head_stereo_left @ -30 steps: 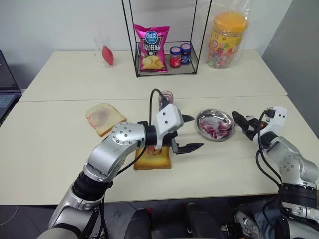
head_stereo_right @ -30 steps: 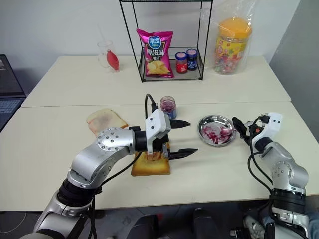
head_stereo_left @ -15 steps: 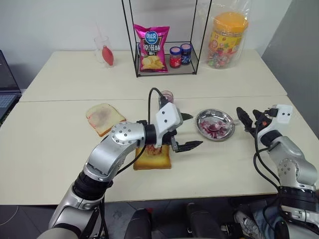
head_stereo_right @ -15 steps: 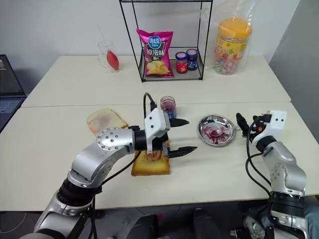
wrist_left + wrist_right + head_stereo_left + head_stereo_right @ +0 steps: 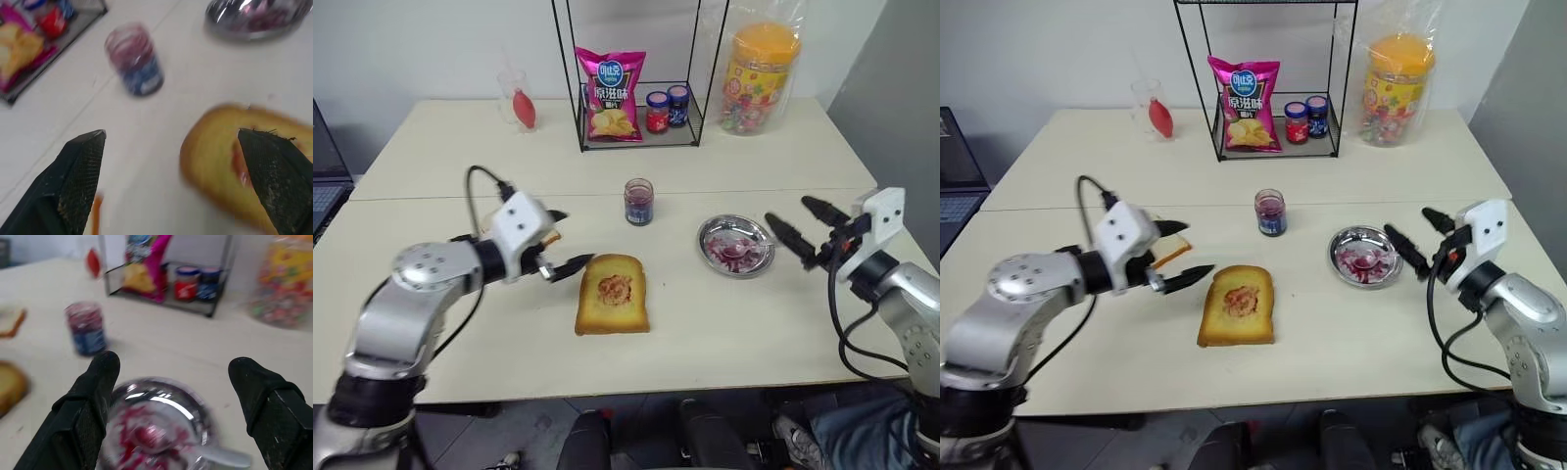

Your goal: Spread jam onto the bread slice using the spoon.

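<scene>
The golden bread slice (image 5: 613, 311) lies near the table's front edge with a reddish blob of jam (image 5: 614, 289) on its middle. More jam fills the small glass jar (image 5: 638, 201) standing behind it. The spoon (image 5: 146, 436) rests in the round metal dish (image 5: 709, 235), smeared red. My left gripper (image 5: 566, 240) hangs open and empty just left of the bread; the bread (image 5: 215, 147) shows beside one finger (image 5: 78, 171). Right of the dish, my right gripper (image 5: 786, 211) is open and empty, pointing toward the dish (image 5: 161, 384).
A paler slice (image 5: 1171, 255) lies mostly behind my left gripper. At the back stand a wire rack (image 5: 636, 137) with a chips bag (image 5: 609, 93) and two small jars, a bagged candy jar (image 5: 759, 73) and a glass (image 5: 516, 98). A laptop (image 5: 323, 186) sits at the left edge.
My left arm has swung left off the bread, uncovering it. My right gripper has lifted and drawn back from the dish, rolling its fingers. Both stayed open.
</scene>
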`<state>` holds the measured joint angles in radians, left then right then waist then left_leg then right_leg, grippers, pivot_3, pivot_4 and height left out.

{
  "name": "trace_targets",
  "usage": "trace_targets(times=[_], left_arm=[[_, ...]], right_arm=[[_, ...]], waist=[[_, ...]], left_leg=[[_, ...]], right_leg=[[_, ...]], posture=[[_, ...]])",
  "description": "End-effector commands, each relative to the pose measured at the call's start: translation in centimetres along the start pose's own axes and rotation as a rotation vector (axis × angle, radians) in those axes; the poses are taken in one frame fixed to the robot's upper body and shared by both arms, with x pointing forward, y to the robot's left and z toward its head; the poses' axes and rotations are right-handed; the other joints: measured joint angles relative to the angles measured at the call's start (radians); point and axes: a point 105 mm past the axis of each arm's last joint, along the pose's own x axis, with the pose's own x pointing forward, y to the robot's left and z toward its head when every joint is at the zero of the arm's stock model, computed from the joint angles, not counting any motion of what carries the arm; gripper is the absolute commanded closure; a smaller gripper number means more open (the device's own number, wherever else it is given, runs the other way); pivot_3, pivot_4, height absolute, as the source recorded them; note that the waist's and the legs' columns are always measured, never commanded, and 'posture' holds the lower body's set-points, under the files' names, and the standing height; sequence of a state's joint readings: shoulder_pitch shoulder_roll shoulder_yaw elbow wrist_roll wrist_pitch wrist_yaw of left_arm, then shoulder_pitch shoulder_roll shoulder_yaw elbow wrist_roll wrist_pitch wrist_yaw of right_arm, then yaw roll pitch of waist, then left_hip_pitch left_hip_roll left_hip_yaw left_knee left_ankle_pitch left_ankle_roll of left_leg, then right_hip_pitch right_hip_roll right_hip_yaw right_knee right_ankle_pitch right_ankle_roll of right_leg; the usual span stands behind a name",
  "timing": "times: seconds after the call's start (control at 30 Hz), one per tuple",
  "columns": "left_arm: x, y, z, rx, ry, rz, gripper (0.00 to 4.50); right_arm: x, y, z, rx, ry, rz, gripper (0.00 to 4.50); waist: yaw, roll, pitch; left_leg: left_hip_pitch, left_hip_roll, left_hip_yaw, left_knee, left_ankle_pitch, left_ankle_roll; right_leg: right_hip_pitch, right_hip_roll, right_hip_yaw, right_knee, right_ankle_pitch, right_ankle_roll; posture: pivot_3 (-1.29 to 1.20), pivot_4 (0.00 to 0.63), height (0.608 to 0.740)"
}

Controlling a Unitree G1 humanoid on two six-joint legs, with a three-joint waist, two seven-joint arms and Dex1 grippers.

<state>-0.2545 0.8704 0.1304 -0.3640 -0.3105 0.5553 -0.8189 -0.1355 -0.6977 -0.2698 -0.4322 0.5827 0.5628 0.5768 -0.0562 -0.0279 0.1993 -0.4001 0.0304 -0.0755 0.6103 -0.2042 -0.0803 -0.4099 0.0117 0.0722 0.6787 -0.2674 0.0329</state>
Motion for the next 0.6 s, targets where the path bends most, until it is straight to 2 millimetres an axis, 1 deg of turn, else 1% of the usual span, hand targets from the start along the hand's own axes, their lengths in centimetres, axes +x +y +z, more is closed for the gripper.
trace_targets(times=[0.03, 0.1, 0.17, 0.23, 0.3, 0.43, 0.6], left_arm=[[-2.9, -0.5, -0.6, 0.041, 0.011, -0.052, 0.00], [-4.2, -1.6, -1.3, -0.007, 0.019, -0.112, 0.00], [-5.4, -2.7, -2.1, -0.040, 0.038, -0.147, 0.00], [-6.1, -3.5, -3.2, -0.063, 0.105, -0.166, 0.00], [-6.3, -4.0, -2.9, -0.070, 0.072, -0.169, 0.00], [-6.3, -4.8, -3.3, -0.082, 0.085, -0.174, 0.00], [-5.9, -4.9, -2.9, -0.085, 0.036, -0.161, 0.00]], right_arm=[[-1.2, 2.4, 0.5, -0.070, 0.059, 0.177, 0.53], [-1.9, 3.0, 0.3, -0.082, 0.094, 0.230, 0.53], [-2.6, 3.5, -0.1, -0.079, 0.134, 0.279, 0.53], [-3.0, 3.7, -0.4, -0.083, 0.154, 0.297, 0.53], [-3.1, 3.7, -0.4, -0.080, 0.156, 0.300, 0.53], [-3.0, 3.6, -0.2, -0.077, 0.148, 0.304, 0.53], [-2.6, 3.7, -0.5, -0.096, 0.151, 0.331, 0.53]], waist=[[0.001, 0.000, 0.000], [0.002, -0.002, 0.000], [0.002, -0.002, 0.000], [0.003, -0.003, 0.001], [0.004, -0.003, 0.000], [0.005, -0.003, 0.000], [0.004, -0.003, 0.000]], left_leg=[[0.000, 0.000, 0.000, 0.001, 0.000, 0.000], [0.001, 0.000, 0.001, 0.001, 0.000, 0.000], [0.001, 0.000, 0.001, 0.001, 0.000, 0.000], [0.001, 0.000, 0.001, 0.001, 0.000, 0.000], [0.001, 0.000, 0.001, 0.001, 0.000, 0.000], [0.002, 0.000, 0.001, 0.002, 0.000, 0.000], [0.001, 0.000, 0.001, 0.002, 0.000, 0.000]], right_leg=[[0.001, 0.000, 0.000, 0.000, -0.001, -0.002], [0.002, -0.002, 0.000, -0.001, -0.004, -0.006], [0.001, -0.002, 0.000, -0.001, -0.004, -0.006], [0.001, -0.002, 0.000, -0.001, -0.004, -0.007], [0.002, -0.002, -0.001, 0.000, -0.004, -0.007], [0.002, -0.002, 0.000, 0.000, -0.004, -0.007], [0.002, -0.002, 0.000, 0.000, -0.004, -0.007]], posture=[[0.00, 0.150, 0.740], [0.00, 0.150, 0.740], [0.00, 0.150, 0.740], [0.00, 0.150, 0.740], [0.00, 0.150, 0.740], [0.00, 0.150, 0.740], [0.00, 0.150, 0.740]])
